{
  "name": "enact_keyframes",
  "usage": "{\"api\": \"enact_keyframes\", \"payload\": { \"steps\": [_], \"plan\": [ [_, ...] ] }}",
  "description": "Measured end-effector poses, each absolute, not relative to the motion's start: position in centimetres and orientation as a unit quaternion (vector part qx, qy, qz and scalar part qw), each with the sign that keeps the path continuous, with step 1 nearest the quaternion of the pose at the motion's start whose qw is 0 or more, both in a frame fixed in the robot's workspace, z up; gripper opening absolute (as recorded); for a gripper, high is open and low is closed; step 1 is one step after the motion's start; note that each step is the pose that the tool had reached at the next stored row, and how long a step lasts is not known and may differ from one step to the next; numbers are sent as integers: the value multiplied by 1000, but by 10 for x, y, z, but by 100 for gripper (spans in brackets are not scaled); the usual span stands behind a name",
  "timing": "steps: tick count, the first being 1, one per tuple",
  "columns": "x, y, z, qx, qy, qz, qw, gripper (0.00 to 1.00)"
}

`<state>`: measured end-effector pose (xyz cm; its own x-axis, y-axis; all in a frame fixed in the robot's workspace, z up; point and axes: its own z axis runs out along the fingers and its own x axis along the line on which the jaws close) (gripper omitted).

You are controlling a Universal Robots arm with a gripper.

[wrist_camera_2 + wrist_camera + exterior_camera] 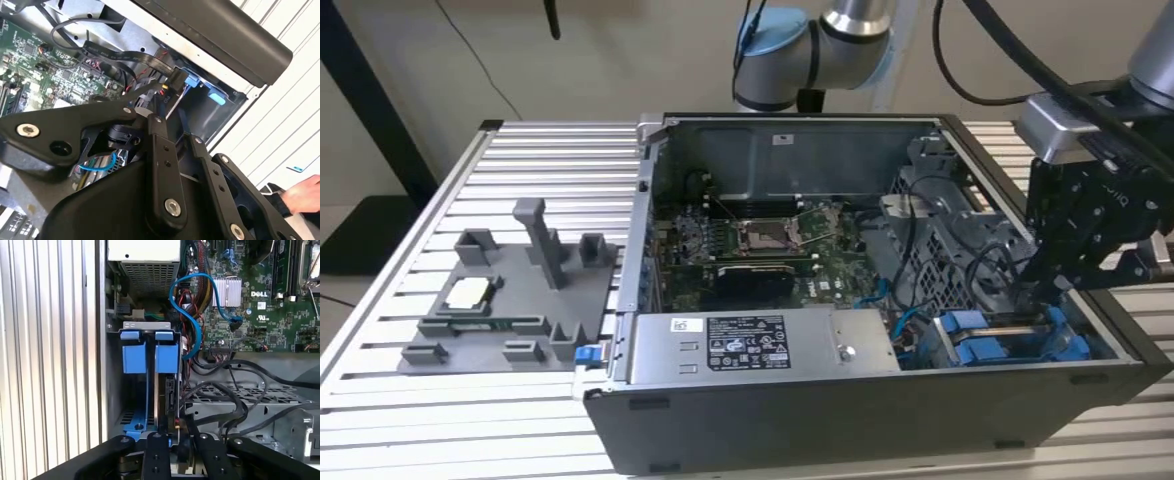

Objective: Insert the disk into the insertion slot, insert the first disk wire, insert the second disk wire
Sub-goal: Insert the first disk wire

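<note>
While deep in the computer case [827,420], fingers [156,131] part open beside the disk [161,395]; black cables [270,375] close around

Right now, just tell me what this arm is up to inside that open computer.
The arm's gripper is down inside the open computer case, at the drive bay on the exterior view's right. In the first wrist view the disk, in its blue carrier, stands in the bay slot beside a second blue carrier, and the gripper sits at its end among loose black wires. A person's hand shows over the table beside the case.
</note>
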<state>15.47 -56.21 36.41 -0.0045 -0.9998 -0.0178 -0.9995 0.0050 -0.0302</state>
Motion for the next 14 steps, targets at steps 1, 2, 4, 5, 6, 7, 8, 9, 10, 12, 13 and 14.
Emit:
{"api": "enact_keyframes", "payload": {
  "steps": [1,2,4,5,6,7,8,9,10,12,13,14],
  "plan": [
    [155,-562,364,-705,709,-2,19,27],
    [155,-562,364,-705,709,1,22,27],
    [156,-561,365,-705,709,5,26,27],
    [158,-561,365,-705,709,6,27,27],
    [159,-561,365,-705,709,7,28,27],
    [161,-561,366,-705,709,7,28,27],
    [163,-561,367,-705,709,8,29,27],
    [164,-561,367,-705,709,8,30,27],
    [166,-561,368,-705,709,9,30,27],
    [169,-561,369,-705,709,10,31,27],
    [171,-561,369,-705,709,10,31,27],
    [173,-561,370,-705,709,11,31,27]
  ]
}}
